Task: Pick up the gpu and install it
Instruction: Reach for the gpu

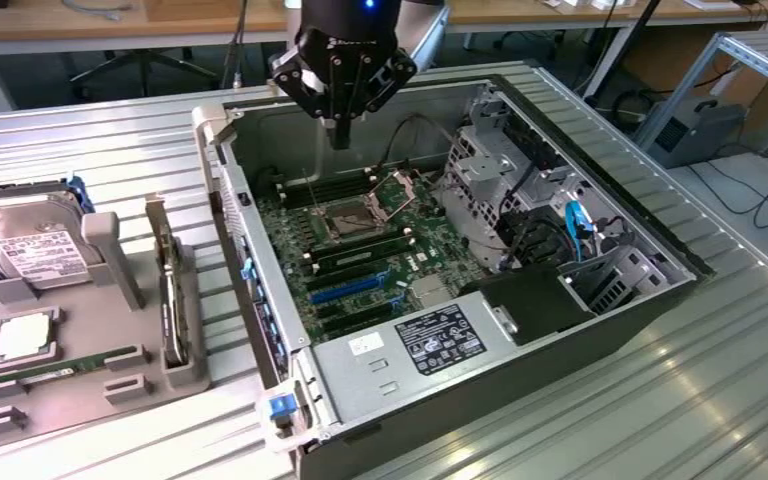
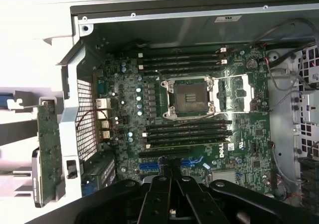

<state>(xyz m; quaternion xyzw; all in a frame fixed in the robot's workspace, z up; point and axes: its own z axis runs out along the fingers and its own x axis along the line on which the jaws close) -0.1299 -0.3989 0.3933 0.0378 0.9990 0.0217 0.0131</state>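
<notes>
exterior view: the gripper [image 1: 340, 140] hangs over the open case [image 1: 558, 390], above the far end of the motherboard [image 1: 424, 245]. its fingers are pressed together and hold nothing. the gpu [image 1: 167, 290] stands on edge in a slot of the grey rack [image 1: 91, 395] at the exterior view's left, just beside the case's outer wall and well apart from the gripper. a hard drive [image 1: 31, 245] leans in the same rack. in the wrist view the closed fingers point at the board, and the gpu [image 2: 48, 149] sits outside the case wall.
</notes>
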